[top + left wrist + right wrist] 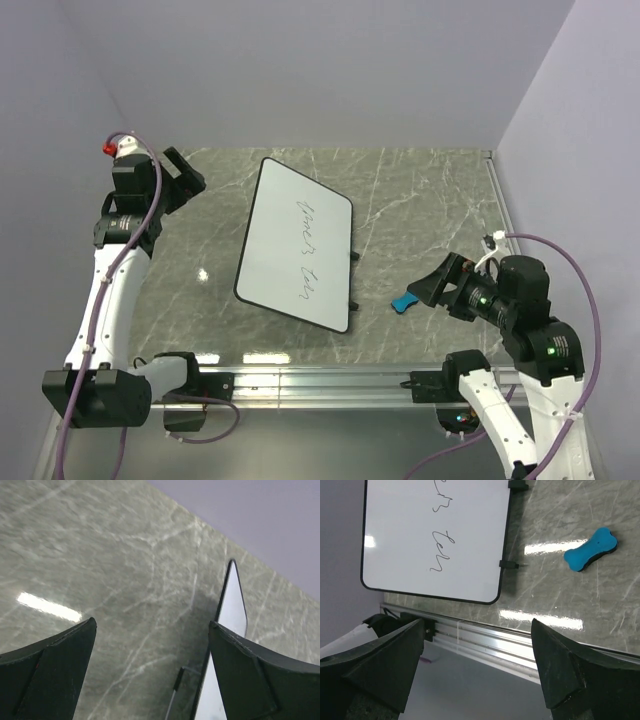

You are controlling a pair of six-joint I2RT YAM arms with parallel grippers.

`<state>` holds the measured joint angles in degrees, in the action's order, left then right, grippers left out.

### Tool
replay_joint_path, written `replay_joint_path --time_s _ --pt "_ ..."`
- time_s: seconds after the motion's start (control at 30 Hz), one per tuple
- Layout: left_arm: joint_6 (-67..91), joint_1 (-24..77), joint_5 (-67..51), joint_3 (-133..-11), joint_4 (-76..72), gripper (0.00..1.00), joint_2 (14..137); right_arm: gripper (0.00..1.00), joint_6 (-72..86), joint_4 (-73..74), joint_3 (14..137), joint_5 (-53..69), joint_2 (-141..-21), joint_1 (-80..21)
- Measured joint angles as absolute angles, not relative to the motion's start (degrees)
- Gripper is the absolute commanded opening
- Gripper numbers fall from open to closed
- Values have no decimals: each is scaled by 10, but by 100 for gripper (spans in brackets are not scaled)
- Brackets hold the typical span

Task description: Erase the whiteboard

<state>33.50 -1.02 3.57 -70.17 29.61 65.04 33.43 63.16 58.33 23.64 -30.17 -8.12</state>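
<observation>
Hovering above the gray marble table (420,190), the left gripper (185,180) is spread wide, nothing between its dark fingers (45,675). From its wrist camera the whiteboard (297,243) is only a thin white sliver ahead and to the right, seen nearly edge-on. That finger cuts off the board's near end, and no writing can be made out from this angle.

Over to the right gripper (477,625) — also spread, also empty, held above the table near the metal rail (485,635) along the front edge. Ahead of it and to its left the board stands propped at a tilt on the table, turned at a slant to the rail. One line of dark handwriting (440,550) runs along the board, thin scrawl that is not legible. In the wrist view the frame crops off the start of the line and the far part of the board. Two small black feet (509,565) stick out from the rim on the side nearer this gripper; the farther one is half cut off at the top of the picture.

Ahead and to the right of the same gripper sits a small blue eraser (591,549), clear of both fingers and apart from the board. From overhead it shows just off the gripper's tip — how high the fingers hang above it is hard to judge.
</observation>
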Motion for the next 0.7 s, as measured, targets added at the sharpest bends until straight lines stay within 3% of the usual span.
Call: replay_joint_path --time_s 0.4,0.7 --pt "300 -7 -175 -699 275 99 662 93 348 648 585 236 -257 -81" --pt "295 -21 -253 -669 246 99 662 93 343 674 594 229 -223 -81"
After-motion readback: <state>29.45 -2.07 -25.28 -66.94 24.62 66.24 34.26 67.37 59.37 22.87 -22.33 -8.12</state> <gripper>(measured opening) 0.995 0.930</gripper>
